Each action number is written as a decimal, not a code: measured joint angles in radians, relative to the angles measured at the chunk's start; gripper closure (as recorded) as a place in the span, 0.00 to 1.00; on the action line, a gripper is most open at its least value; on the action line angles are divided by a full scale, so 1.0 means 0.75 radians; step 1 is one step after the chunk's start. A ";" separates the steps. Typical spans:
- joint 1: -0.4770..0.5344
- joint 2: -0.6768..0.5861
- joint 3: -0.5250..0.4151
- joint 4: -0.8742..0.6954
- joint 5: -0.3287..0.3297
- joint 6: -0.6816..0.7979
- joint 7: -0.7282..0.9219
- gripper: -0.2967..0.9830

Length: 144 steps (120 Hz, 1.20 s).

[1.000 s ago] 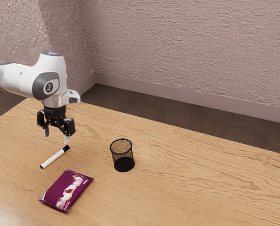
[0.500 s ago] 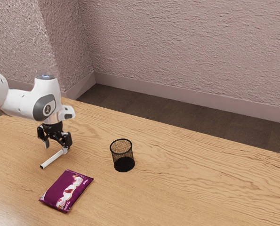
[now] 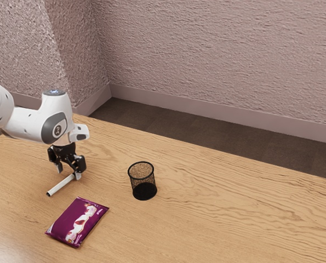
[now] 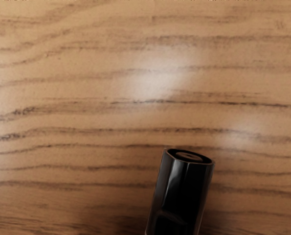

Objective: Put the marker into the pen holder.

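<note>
Fingers (image 3: 59, 169) spread, low at marker (image 3: 61, 184) cap.
You've got the holder (image 3: 144, 190) upright, well apart; packet (image 3: 69, 219) near marker.

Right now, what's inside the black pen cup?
I see nothing standing in the pen holder; the table shows through its upper mesh. Its low part looks solid black, so something small lying there could be hidden.
</note>
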 joint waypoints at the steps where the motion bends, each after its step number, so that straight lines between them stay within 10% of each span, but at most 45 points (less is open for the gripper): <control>1: 0.000 0.000 0.000 0.000 0.000 0.000 0.001 0.33; 52: -0.002 0.004 -0.004 0.000 0.001 0.032 0.036 0.74; 88: -0.006 -0.013 -0.007 -0.003 0.023 0.047 0.013 0.83; 144: -0.209 -0.453 -0.205 -0.111 0.396 0.385 -0.167 0.85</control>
